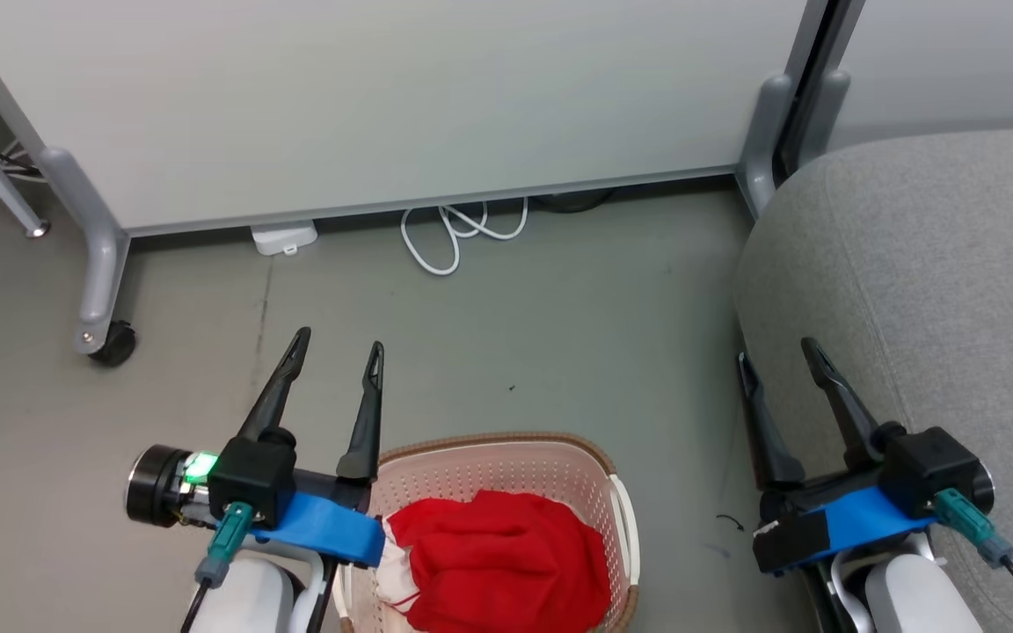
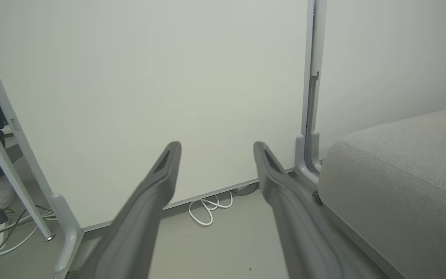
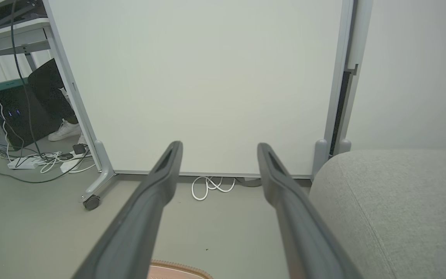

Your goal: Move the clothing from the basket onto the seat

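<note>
The basket (image 1: 506, 457), cream with a brown rim, stands on the floor at the bottom middle of the head view. Red clothing (image 1: 506, 563) with a white edge lies crumpled inside it. The grey seat (image 1: 929, 281) fills the right side. My left gripper (image 1: 337, 345) is open and empty, just left of the basket, fingers pointing away. My right gripper (image 1: 777, 352) is open and empty over the seat's left edge. In the wrist views both grippers (image 2: 216, 146) (image 3: 219, 145) point at the white panel, with the seat (image 2: 401, 178) (image 3: 397, 201) at right and, in the right one only, the basket's rim (image 3: 180, 267) at the bottom.
A white partition panel (image 1: 383, 105) on grey wheeled feet (image 1: 106, 338) closes off the far side. A coiled white cable (image 1: 462, 229) lies at its base. In the right wrist view, a desk, cables (image 3: 45, 161) and a person's shoe (image 3: 64, 131) are beyond the panel's left end.
</note>
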Robot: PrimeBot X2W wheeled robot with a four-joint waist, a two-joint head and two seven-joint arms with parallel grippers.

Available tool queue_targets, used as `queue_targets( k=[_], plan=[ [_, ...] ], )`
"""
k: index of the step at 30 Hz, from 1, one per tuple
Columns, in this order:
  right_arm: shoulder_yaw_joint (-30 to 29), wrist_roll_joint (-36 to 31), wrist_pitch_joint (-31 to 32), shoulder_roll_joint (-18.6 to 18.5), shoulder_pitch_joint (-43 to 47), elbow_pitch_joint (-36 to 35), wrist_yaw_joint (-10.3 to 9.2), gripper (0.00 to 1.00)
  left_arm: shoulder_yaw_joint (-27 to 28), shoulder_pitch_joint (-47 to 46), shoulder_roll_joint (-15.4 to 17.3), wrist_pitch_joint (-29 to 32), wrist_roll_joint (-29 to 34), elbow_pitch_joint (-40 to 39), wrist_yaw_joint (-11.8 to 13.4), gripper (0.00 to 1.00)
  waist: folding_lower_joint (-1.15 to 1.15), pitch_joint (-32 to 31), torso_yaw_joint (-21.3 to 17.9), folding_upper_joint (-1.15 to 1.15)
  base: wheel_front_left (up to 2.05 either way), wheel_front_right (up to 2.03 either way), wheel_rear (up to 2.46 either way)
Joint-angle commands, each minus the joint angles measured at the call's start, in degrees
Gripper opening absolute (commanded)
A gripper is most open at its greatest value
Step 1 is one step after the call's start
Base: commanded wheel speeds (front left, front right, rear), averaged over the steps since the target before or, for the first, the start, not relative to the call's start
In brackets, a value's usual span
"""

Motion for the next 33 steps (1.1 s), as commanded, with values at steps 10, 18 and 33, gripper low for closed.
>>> queue_targets(
  k=[10, 18, 33],
  plan=[
    [0.6, -1.3, -0.2, -0.3, -6.1, -3.5, 0.09, 1.0, -5.5, -10.1, 3.3, -0.2, 1.0, 9.1, -1.9, 1.0, 0.0, 10.6, -2.7, 0.0, 0.0, 0.0, 0.0],
    [1.2, -2.2, -0.2, -0.3, -10.4, -5.3, 0.08, 1.0, -15.2, -17.7, 6.1, -0.2, 0.2, 17.6, -2.1, 1.0, 0.0, 17.8, -5.2, 0.0, 0.0, 0.0, 0.0],
    [2.7, -3.4, -0.2, -0.2, -15.9, -8.1, 0.08, 1.0, -39.8, -31.8, 9.9, -0.2, -6.9, 36.3, -2.2, 1.0, 0.0, 29.9, -8.9, 0.0, 0.0, 0.0, 0.0]
  ],
)
